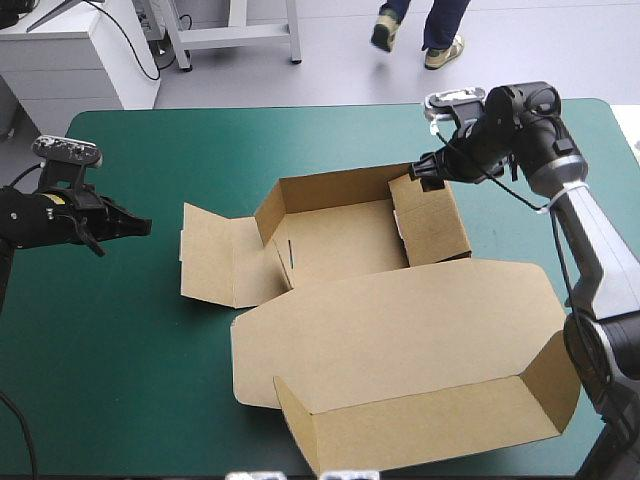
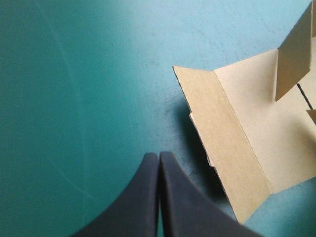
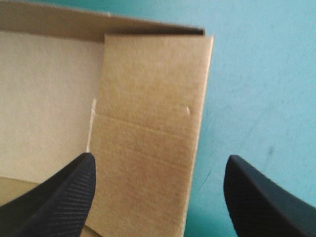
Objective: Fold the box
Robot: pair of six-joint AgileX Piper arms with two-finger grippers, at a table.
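Teal-green bench (image 1: 100, 400) holds one brown box (image 1: 400, 330), an open tray with its lid lying flat on the near side. I have two pairs of fingers. My left fingers (image 1: 138, 226) are pressed together, near the box's left flap but apart from it. My right fingers (image 1: 428, 172) stand wide, above the tray's right flap.

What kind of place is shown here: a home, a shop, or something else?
Probably a robotics lab or test bench. Two robot arms, the left gripper shut and the right gripper open, work at a table with a teal-green cover, on a half-folded brown box.
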